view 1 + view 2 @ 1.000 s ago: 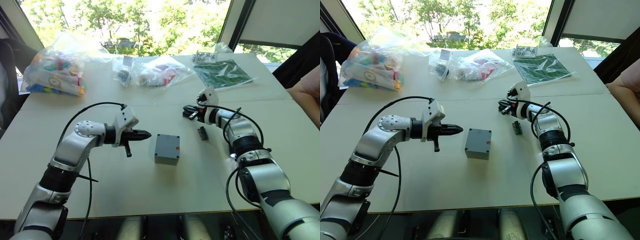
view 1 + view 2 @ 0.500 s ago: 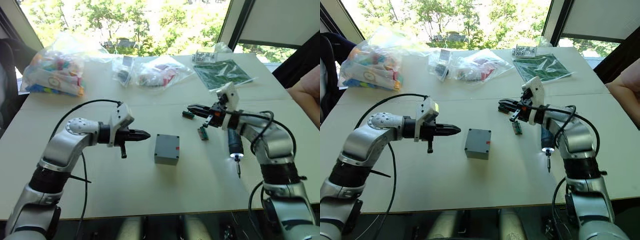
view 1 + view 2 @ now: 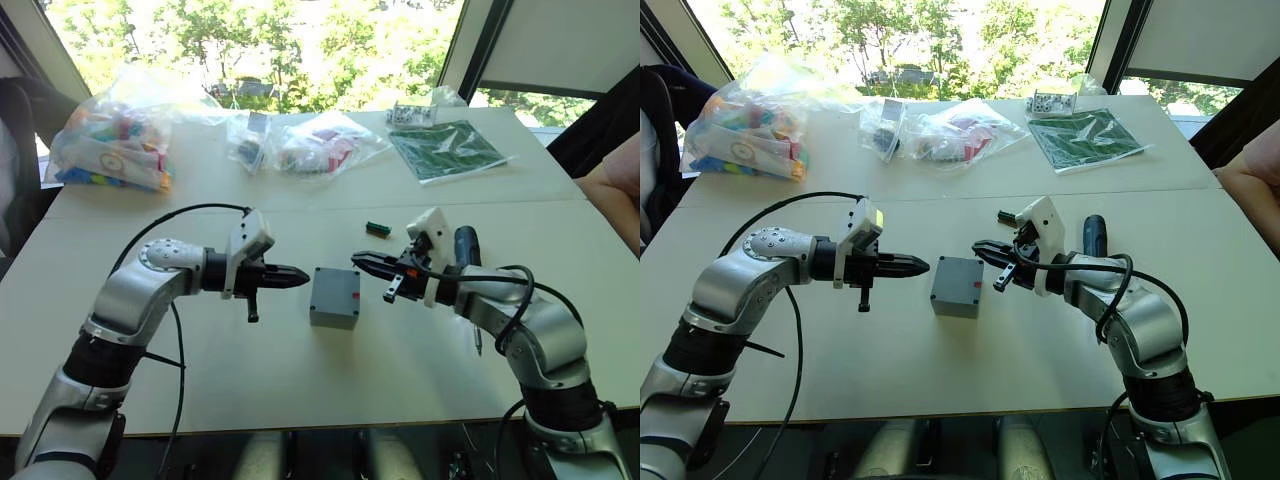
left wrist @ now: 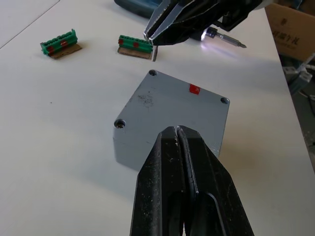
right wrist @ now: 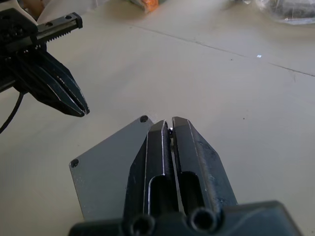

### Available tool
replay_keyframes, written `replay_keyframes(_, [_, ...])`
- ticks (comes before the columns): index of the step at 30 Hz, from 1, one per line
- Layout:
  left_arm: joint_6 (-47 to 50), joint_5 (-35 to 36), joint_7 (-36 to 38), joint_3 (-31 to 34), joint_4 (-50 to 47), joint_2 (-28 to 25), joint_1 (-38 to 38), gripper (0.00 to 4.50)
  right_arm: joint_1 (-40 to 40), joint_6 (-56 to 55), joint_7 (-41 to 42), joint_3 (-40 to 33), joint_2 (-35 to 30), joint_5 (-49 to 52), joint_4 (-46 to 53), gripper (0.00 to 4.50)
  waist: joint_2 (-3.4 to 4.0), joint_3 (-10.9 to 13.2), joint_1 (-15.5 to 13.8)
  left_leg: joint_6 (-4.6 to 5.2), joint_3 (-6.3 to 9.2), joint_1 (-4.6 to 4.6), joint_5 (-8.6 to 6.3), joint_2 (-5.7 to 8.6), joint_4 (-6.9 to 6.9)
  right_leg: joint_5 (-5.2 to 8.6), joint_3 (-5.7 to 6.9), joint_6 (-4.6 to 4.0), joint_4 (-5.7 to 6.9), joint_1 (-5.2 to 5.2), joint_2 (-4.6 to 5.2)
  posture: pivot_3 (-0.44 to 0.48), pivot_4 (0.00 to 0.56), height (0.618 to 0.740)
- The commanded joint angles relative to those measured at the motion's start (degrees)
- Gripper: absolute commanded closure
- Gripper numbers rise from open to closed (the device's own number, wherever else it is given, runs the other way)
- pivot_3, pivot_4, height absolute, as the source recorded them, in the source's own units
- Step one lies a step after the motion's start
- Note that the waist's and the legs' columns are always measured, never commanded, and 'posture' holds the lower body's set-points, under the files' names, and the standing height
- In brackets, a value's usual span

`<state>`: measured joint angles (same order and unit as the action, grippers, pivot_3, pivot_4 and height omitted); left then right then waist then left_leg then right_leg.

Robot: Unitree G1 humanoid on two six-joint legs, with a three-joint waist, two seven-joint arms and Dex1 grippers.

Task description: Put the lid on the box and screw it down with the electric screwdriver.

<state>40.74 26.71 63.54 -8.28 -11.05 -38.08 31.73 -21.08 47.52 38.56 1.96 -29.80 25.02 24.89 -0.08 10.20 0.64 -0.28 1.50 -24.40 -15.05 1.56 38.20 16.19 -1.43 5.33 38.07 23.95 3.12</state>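
With both end effectors closed, the right one on a small screw, left (image 3: 298, 276) and right (image 3: 362, 262) flanking the box (image 3: 334, 297) mid-counter (image 3: 250, 380), you risk shoving it, while the screwdriver (image 3: 466, 247) lies behind your right arm.

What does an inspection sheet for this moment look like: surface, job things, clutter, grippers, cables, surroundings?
Surface: pale table, seam across its middle.
Job things: grey box with lid already on, red mark on it; electric screwdriver lies beside the right arm, light on.
Clutter: clear bags of parts at the far edge, green board, two green connectors.
Grippers: left gripper and right gripper flank the box, fingers shut, the left holding nothing, the right a small screw.
Cables: black cable loops over the left arm.
Surroundings: window with trees; a person's arm at the right.
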Motion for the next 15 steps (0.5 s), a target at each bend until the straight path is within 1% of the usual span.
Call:
replay_keyframes(1, [-1.14, -0.19, 0.13, 0.07, -0.20, -0.21, 0.85, 4.50, 0.22, -1.54, -0.10, -0.01, -0.53, -0.07, 0.62, 4.43, 0.00, 0.00, 0.02, 0.00, 0.00, 0.00, 0.00, 0.00, 0.00, 0.00, 0.00, 0.00, 0.00, 0.00, 0.00, 0.000, 0.150, 0.740])
replay_keyframes(15, [-1.28, -0.75, -0.35, -0.07, -0.29, -0.15, 0.60, 4.50, 0.76, -2.62, -0.47, 1.62, -0.63, -0.80, -0.92, 4.43, 0.00, 0.00, 0.00, 0.00, 0.00, 0.00, 0.00, -0.02, 0.00, 0.00, -0.01, 0.00, 0.01, 0.00, -0.12, 0.000, 0.150, 0.740])
